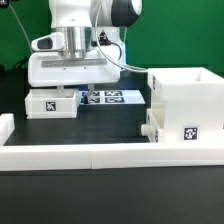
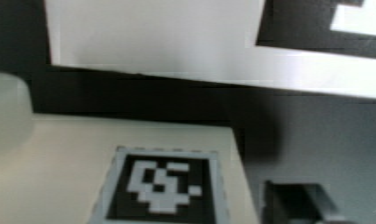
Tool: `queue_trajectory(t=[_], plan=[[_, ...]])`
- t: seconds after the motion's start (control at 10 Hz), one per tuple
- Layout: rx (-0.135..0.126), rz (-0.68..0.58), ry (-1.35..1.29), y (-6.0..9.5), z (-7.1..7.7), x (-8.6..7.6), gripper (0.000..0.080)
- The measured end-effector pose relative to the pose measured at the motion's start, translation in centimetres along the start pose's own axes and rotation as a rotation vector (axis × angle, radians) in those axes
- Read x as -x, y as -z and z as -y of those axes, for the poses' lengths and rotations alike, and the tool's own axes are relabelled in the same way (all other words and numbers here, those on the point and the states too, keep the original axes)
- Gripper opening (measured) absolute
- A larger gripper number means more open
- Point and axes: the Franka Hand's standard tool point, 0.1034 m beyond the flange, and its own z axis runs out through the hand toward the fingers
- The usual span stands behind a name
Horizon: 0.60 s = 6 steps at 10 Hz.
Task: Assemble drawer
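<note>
Drawer box (image 1: 190,100) upright just beside the marker board (image 1: 110,97), on its exterior-view right. Tagged white panel (image 1: 50,104) just beside the board's other end; larger white part (image 1: 68,70) behind that panel, directly under the gripper (image 1: 78,52). Jaws partly open; cannot tell whether still closing.

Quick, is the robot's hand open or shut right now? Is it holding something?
Gripper: partly open, whether still closing cannot be told; not holding anything, down by the white tagged block.

arm (image 1: 75,15): white shell | black joint (image 1: 125,12) | white cables (image 1: 113,51), maybe 2
</note>
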Motion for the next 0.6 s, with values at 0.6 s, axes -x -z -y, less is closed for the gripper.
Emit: queue_trajectory(t=[0.6], plan=[[0.000,0.000,0.000,0.00,0.00,0.00,0.0042]])
